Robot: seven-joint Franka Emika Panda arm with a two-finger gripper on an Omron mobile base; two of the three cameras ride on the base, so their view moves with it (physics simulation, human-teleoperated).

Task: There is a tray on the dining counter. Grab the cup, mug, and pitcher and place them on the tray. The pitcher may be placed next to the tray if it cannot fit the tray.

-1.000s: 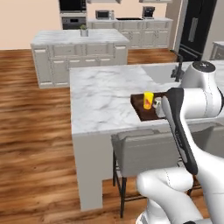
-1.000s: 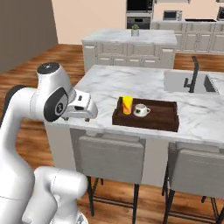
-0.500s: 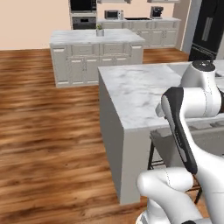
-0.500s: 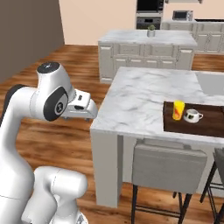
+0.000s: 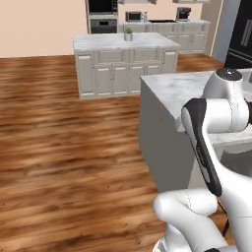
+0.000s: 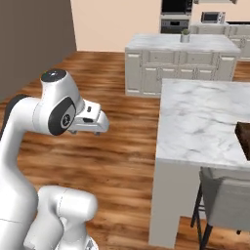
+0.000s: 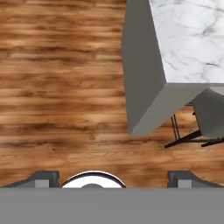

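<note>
The dining counter [image 6: 205, 117], here the desk, is shown as a white slab with grey veining on grey side walls; in the right base view its near corner and long top are seen, and at its right edge a dark brown corner of the tray [image 6: 243, 137] is cut off by the frame. Whether anything stands on the tray cannot be told. One grey stool [image 6: 225, 202] is tucked under the desk's near side. In the left base view the same desk [image 5: 182, 88] is seen partly behind the white arm, and a second marble island [image 5: 123, 43] bearing one small potted plant [image 5: 128, 33] is seen farther back on the wooden floor [image 5: 64, 142]; wall ovens and a microwave are shown behind it. In the hand view the desk's corner [image 7: 188, 39] is seen from above, with one stool [image 7: 210, 111] beside it over the floor. The gripper [image 7: 112, 178] is held above bare floor, well apart from the desk; its two dark fingertips [image 7: 41, 178] are spread wide and nothing is held between them.
</note>
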